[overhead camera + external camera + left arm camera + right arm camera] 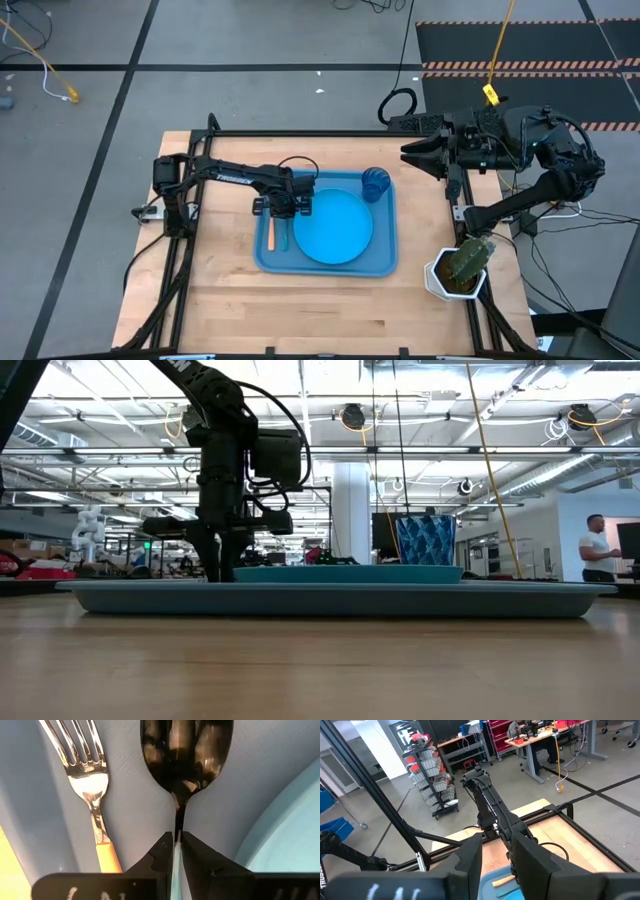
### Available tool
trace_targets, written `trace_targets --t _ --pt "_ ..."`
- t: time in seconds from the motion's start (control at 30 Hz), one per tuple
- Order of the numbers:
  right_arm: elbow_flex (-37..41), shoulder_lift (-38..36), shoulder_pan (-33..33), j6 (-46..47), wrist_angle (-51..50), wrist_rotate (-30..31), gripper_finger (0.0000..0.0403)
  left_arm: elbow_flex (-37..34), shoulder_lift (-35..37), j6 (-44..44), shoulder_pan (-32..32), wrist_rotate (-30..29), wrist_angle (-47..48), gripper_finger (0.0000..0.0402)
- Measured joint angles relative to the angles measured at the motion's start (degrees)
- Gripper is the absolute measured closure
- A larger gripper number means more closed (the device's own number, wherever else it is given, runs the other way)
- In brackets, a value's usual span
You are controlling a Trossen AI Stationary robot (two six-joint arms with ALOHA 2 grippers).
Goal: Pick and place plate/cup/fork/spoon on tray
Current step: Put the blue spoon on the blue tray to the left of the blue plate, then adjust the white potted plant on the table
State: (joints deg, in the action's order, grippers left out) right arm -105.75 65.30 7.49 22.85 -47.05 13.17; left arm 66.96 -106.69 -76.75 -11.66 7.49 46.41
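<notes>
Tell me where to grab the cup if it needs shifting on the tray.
Take the cup by its side wall just below the rim, coming straight down from above. It stands upright at the tray's far corner, apart from the plate, so its walls look free. The right end effector waits nearest.

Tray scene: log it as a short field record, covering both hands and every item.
tray: on the table, holding all four items
plate: flat in the tray's middle
cup: upright in the tray, beside the plate
fork: lying in the tray beside the spoon
spoon: lying in the tray, handle between the left hand's fingers
left hand: low over the tray, letting go of the spoon's handle
right hand: waiting off the tray, open, empty
</notes>
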Motion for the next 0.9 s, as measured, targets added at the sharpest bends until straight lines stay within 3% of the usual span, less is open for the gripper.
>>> trace_targets --t 0.6,0.73,0.9 --pt "0.0 0.0 0.0 0.0 -1.2 0.0 0.0305 0.2 0.0 0.2 0.0 0.7 0.1 0.0355" --pt "0.0 0.0 0.0 0.0 -3.3 0.6 0.0305 3.5 0.0 2.2 0.0 0.2 1.4 0.0355" --pt "0.0 -0.3 0.0 3.7 -9.5 7.7 0.0305 11.3 0.0 6.3 0.0 -5.1 8.6 0.0355"
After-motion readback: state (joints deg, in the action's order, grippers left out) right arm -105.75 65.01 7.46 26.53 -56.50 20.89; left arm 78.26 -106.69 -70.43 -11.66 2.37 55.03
